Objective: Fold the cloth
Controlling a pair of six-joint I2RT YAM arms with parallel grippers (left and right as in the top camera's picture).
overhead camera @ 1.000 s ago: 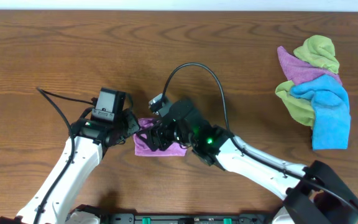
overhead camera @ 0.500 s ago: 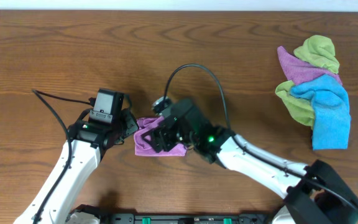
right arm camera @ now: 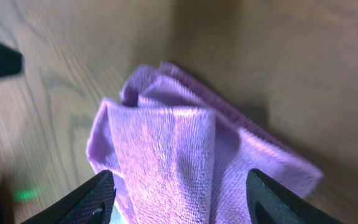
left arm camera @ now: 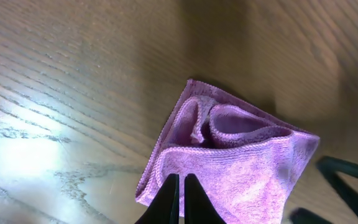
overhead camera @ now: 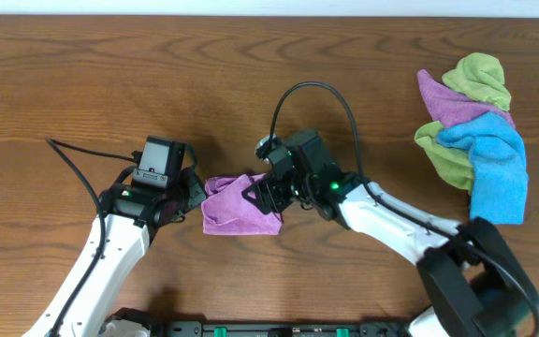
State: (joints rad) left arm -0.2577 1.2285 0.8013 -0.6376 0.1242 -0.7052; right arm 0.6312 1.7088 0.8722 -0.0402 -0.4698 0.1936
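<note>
The lilac cloth [overhead camera: 235,208] lies bunched and partly folded on the wooden table between my two arms. In the left wrist view the cloth [left arm camera: 241,162] shows curled folds at its far side. My left gripper [overhead camera: 196,193] is at the cloth's left edge, and its fingers [left arm camera: 180,186] are pressed together in the air above the cloth. My right gripper [overhead camera: 258,194] is at the cloth's right side. Its jaws [right arm camera: 185,199] are wide open, with the cloth [right arm camera: 166,149] between and below them, not gripped.
A pile of other cloths lies at the far right: olive-green [overhead camera: 480,75], purple [overhead camera: 447,101] and bright blue [overhead camera: 496,173]. Black cables loop from both arms [overhead camera: 312,94]. The table's front edge [overhead camera: 279,328] carries a black rail.
My right gripper has drawn back to the right off the cloth, uncovering more of it. The left gripper has barely moved at the cloth's left edge.
</note>
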